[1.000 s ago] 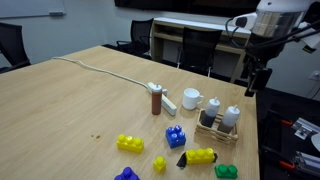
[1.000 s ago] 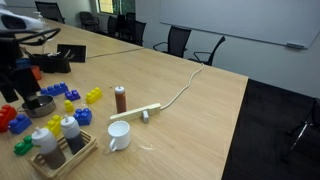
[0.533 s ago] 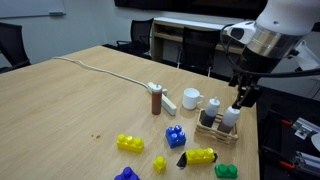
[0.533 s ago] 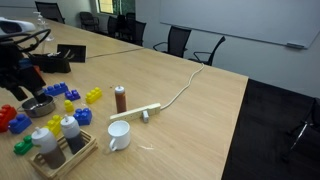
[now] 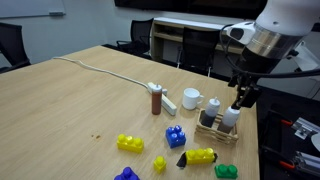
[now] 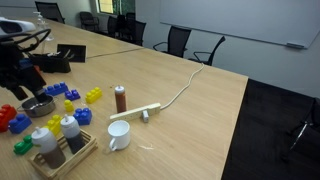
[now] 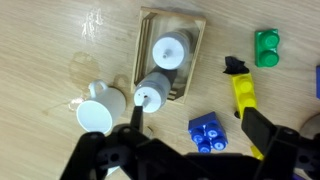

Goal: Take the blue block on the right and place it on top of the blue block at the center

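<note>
Hovering over the counter (image 5: 80,100), right above the wooden rack (image 7: 172,16) with two shakers (image 7: 158,88), jaws spread wide and holding nothing. Risks tipping a shaker if lowering straight from here, before shifting sideways. Just beside the rack, on the counter, the untouched blue block (image 7: 208,135).

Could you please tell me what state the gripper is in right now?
Gripper: open, holding nothing.
</note>
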### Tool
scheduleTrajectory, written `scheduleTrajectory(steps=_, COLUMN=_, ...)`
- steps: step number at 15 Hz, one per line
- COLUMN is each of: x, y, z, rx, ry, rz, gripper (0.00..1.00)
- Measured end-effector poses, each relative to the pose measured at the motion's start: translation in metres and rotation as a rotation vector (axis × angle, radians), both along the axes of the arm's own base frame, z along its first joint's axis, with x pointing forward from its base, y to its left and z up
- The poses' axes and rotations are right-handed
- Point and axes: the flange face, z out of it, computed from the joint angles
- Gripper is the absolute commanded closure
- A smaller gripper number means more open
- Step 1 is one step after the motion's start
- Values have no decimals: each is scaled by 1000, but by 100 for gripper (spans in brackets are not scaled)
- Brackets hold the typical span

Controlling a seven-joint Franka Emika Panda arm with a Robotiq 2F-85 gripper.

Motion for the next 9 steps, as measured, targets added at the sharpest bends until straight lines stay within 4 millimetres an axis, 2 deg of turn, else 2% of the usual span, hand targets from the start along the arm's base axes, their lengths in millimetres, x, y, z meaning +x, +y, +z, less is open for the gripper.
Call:
scheduleTrajectory(steps=2, x=-1, y=10, z=-8, rx=11, ry=-8, rz=36, gripper=0)
scheduleTrajectory(steps=5, x=-2, y=32, z=-31, rx=25, ry=-14, rz=112, gripper=0)
scheduleTrajectory(steps=9, x=15, y=51, z=-59, rx=30, ry=-11, rz=140, gripper=0)
